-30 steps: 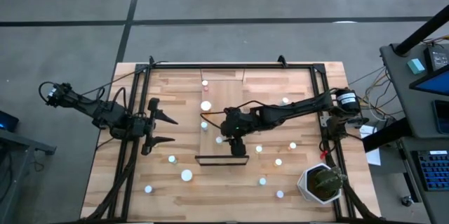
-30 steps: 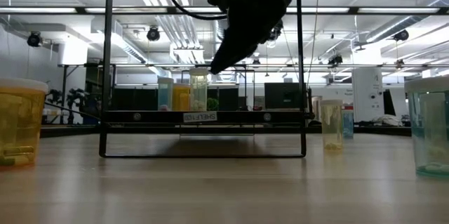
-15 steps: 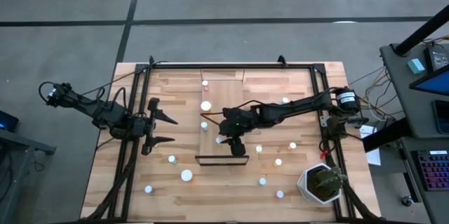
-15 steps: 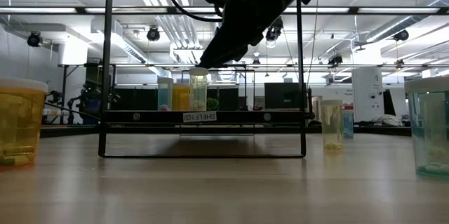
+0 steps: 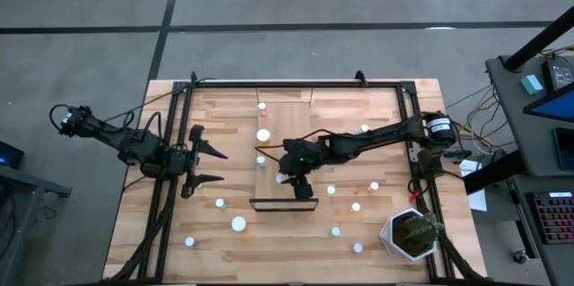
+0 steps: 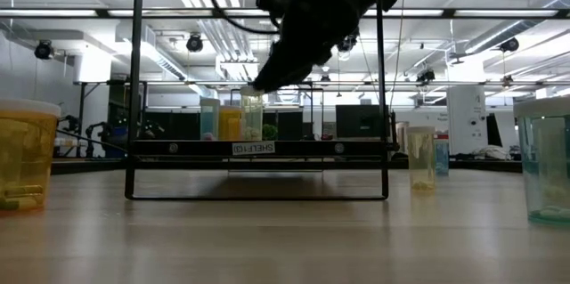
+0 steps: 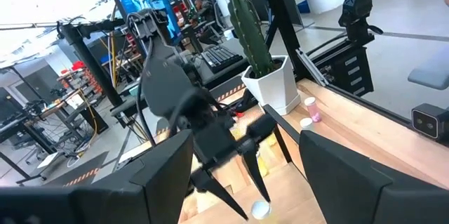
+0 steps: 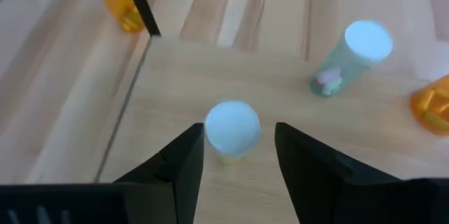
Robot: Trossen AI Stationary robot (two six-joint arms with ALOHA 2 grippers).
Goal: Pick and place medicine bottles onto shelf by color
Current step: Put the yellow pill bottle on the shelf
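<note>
Setting: slatted wooden table inside a dark frame, with a grey floor around it and a lit workshop hall behind.

Right gripper: it hangs over the shelf, fingers spread about a cap's width apart and holding nothing. The white cap of one bottle sits exactly in the gap between the two finger tips, slightly ahead of them.

Key relation: this bottle stands upright, long axis vertical, just ahead of the slanted right gripper's finger tips. I judge that the coming move is a short forward descent and then closing, with almost no sideways correction.

Same moment from table height: the dark finger tip touches, or nearly touches, the cap of a pale greenish bottle on the shelf rail.

Neighbours on the shelf: a greenish bottle and an orange one stand near, so the open fingers could brush them.

Other bottles: white caps are scattered on the table, for example and.

Left gripper: it waits with jaws wide open at the left side of the table, well apart from the shelf; the right arm is clearly nearer.

Plant: near table corner on the right side, not involved.
</note>
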